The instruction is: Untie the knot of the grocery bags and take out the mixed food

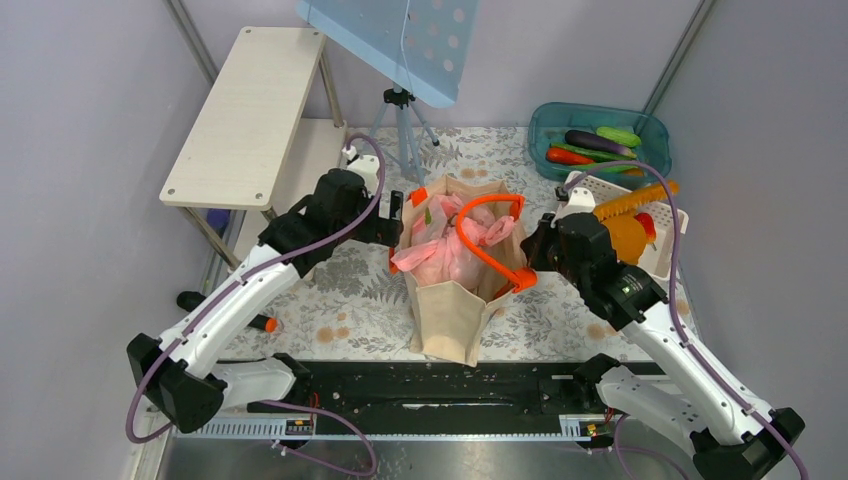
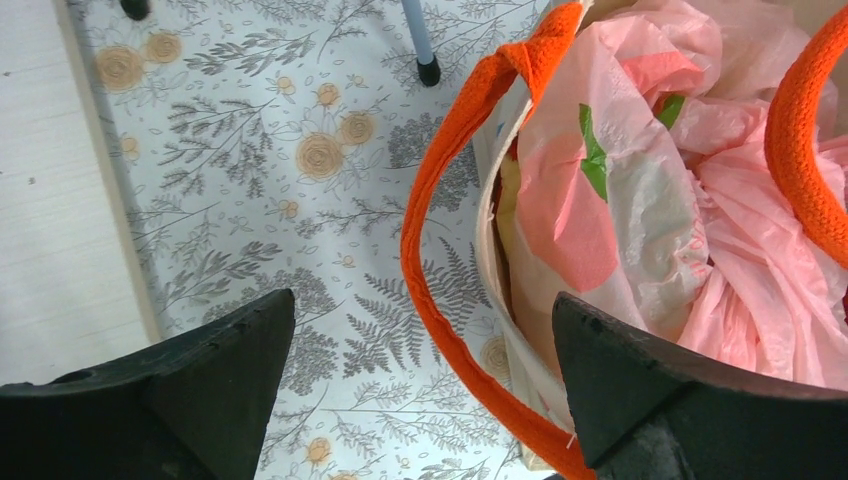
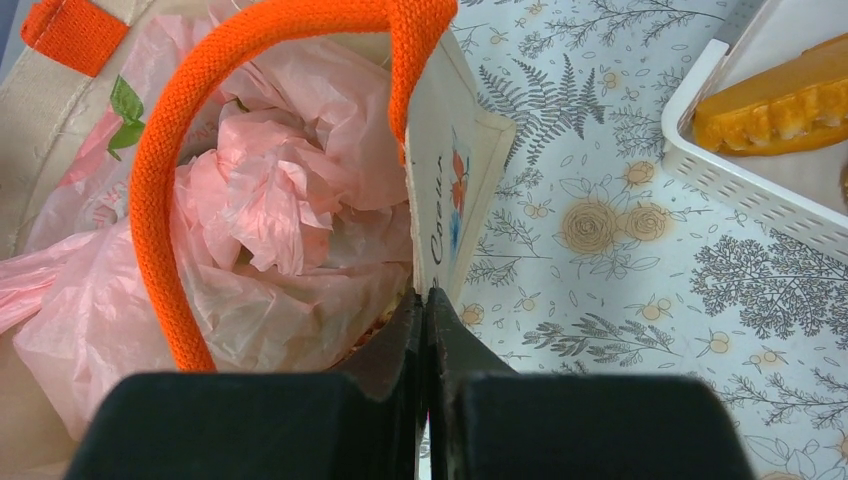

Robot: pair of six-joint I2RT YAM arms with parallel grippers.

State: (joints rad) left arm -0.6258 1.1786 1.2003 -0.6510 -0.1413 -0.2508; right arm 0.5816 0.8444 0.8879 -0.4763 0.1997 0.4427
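The right gripper pinches what seems the tote rim; left gripper spread beside it. Next: close the left gripper on the tote's left rim.

We see a table under a grey floral cloth. A beige tote with orange handles stands upright near its middle. At the far right corner sits a teal bin, with a white basket just in front of it. A tripod stands at the far edge.
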